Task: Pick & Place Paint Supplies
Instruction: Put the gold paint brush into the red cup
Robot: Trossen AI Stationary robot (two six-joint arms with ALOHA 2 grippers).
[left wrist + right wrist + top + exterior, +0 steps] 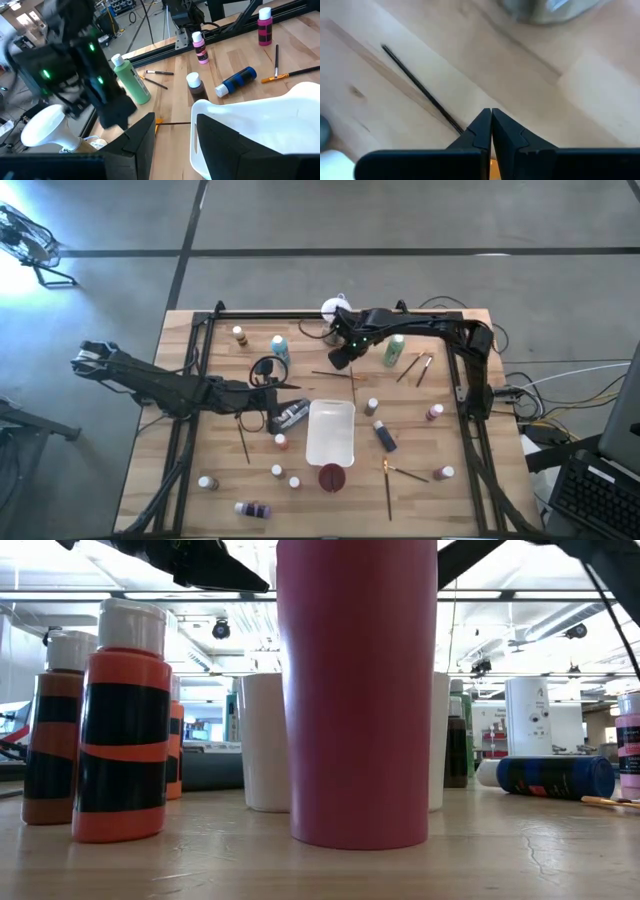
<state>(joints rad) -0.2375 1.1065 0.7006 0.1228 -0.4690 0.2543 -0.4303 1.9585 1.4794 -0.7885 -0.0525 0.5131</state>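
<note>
My right gripper [340,358] [491,116] is shut near the table's far middle, directly over a thin dark-handled brush [335,375] [422,90] that lies flat on the wood. The brush's orange part [159,120] shows past the fingertips. My left gripper [296,387] [175,127] is open at mid-table, level, with the same brush [176,122] seen between its fingers farther off; it touches nothing. White-capped paint bottles stand or lie all over the table: green [394,350] [132,81], teal [279,346], dark blue lying down [385,437] [239,81], orange [120,725]. My right gripper stands shut over the brush, pointing down, near the handle's orange end [492,167]. The handle [455,122] runs under the fingers and stays flat on the table. Whether the fingertips touch it I cannot tell.
The white tray [332,442] [260,115] lies just right of my left gripper, with the dark red cup [332,476] [357,690] at its near end. The white globe [333,308] [45,127] stands behind my right gripper. More brushes [415,368] [388,485] lie to the right.
</note>
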